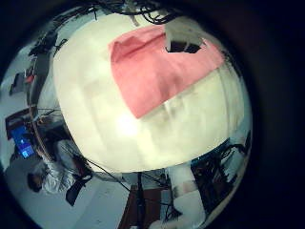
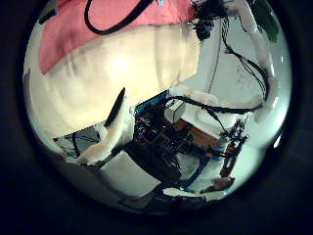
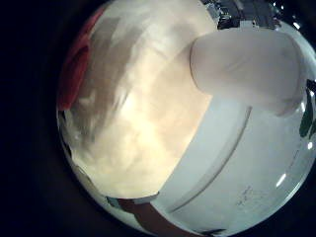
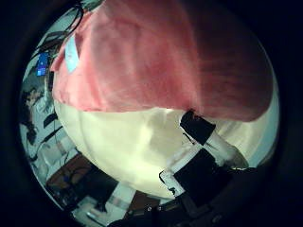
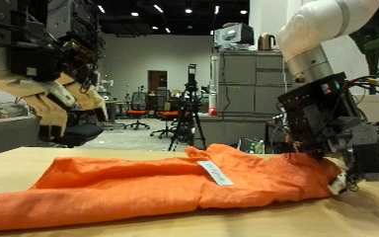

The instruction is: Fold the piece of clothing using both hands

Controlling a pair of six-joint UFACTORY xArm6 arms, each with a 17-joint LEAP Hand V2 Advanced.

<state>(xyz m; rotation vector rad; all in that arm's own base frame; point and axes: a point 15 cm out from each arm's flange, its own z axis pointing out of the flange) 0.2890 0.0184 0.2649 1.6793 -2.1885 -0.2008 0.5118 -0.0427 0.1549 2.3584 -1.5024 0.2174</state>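
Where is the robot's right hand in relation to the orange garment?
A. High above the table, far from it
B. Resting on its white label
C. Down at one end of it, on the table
C: the right hand is down at the end of the orange garment lying on the table.

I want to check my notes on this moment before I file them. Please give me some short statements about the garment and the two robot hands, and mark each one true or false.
1. The orange garment lies on the table. True.
2. The left robot hand rests on the garment. False: it is raised above the table, apart from the garment.
3. The right robot hand is down at one end of the garment. True.
4. The garment is folded into a neat small square. False: it lies stretched long across the table.
5. A white label shows on the garment. True.
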